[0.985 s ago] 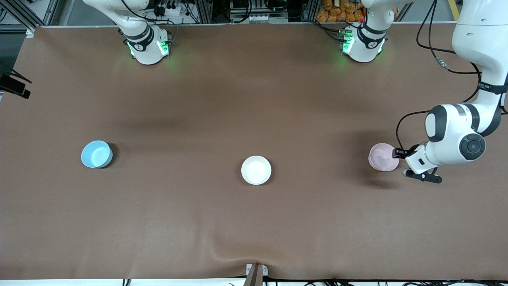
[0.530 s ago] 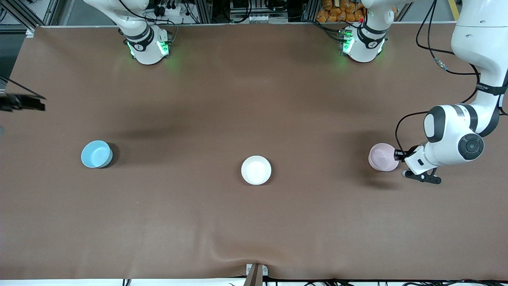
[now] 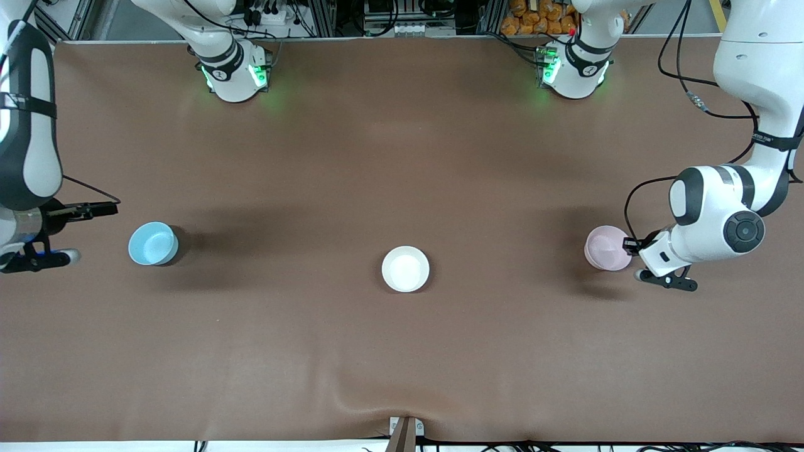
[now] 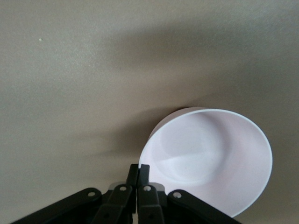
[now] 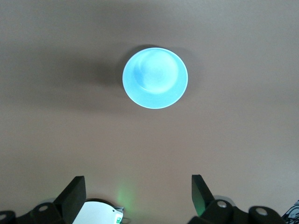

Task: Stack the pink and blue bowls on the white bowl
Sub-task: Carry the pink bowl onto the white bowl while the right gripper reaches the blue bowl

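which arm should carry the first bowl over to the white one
Left. The left gripper is shut on the rim of the pink bowl, so it can lift and carry it to the white bowl. The right gripper is open, short of the blue bowl.

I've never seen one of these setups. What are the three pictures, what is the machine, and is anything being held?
Two robot arms work at a brown table. One picture looks down from across it; the others come from cameras on each wrist. Three bowls sit apart in a row: blue bowl, white bowl, pink bowl. The left gripper is shut on the pink bowl's rim. The right gripper is open, near the blue bowl at the right arm's end of the table, holding nothing.
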Robot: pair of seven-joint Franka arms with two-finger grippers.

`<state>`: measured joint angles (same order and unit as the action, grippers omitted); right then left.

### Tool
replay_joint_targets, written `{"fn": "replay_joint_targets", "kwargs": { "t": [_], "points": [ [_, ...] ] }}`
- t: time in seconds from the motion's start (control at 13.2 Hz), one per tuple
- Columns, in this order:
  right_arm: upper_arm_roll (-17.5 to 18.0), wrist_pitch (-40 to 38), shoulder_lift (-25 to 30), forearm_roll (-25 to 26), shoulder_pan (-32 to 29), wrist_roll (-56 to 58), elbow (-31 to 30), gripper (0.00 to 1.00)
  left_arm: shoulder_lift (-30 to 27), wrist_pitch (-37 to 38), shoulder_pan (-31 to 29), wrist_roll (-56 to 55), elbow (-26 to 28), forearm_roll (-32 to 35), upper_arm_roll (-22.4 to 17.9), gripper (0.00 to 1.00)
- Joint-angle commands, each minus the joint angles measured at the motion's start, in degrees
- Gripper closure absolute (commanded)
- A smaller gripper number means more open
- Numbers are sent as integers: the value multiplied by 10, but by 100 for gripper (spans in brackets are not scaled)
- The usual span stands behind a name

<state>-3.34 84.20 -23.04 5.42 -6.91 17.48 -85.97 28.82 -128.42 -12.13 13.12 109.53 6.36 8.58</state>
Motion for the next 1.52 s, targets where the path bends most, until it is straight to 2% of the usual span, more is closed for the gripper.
{"fn": "replay_joint_targets", "kwargs": {
  "t": [0.0,0.15,0.45,0.68,0.83,1.06,1.21,1.44],
  "points": [
    [0,-9,-13,4,7,9,17,0,-12,12,-3,-13,-5,1,13,100],
    [1,-9,-17,5,25,9,17,0,-23,28,-4,-20,-12,-21,32,100],
    [1,-9,-35,4,32,15,15,0,-24,130,1,-41,-87,-96,62,100],
    [0,-10,-39,5,19,16,12,0,-16,154,17,-135,-134,-108,108,100],
    [-1,-1,-39,7,3,16,13,0,-4,153,74,-214,-149,-106,114,100],
    [0,68,-38,5,-67,20,17,0,24,152,125,-310,-197,-107,115,100],
    [-1,78,-34,6,-81,40,25,0,41,151,158,-351,-215,-107,115,100],
    [-1,78,-34,-15,-99,35,28,0,98,142,200,-400,-275,-109,115,100]
  ]
}}
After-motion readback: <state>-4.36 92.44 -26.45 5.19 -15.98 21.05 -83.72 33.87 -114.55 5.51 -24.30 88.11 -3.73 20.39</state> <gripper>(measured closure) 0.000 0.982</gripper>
